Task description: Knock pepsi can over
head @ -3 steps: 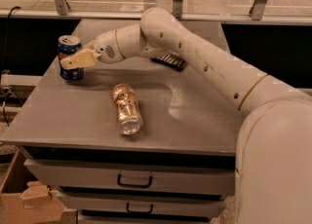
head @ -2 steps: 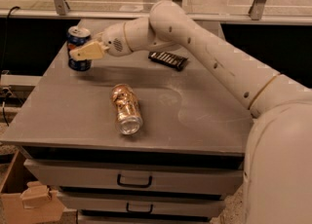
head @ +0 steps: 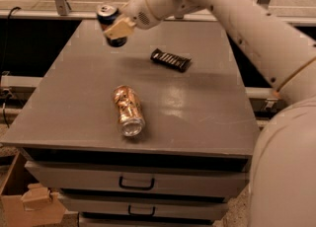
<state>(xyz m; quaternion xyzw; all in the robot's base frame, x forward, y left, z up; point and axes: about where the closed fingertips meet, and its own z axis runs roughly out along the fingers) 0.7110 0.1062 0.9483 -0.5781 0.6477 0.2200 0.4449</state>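
The pepsi can [head: 105,15] is dark blue with a silver top. It is held at the far left of the grey table [head: 207,107], tilted and seemingly lifted off the surface. My gripper [head: 117,29] is shut on it, with a tan finger [head: 121,26] across the can's front. The white arm reaches in from the upper right.
A gold/copper can [head: 129,111] lies on its side near the table's front left. A flat black ridged bar [head: 170,59] lies at the back middle. Drawers [head: 136,184] sit below the tabletop. A cardboard box [head: 29,201] stands on the floor at the lower left.
The gripper has carried the pepsi can up and to the right, away from the table's left edge toward the back. The gold can and black bar have not moved.
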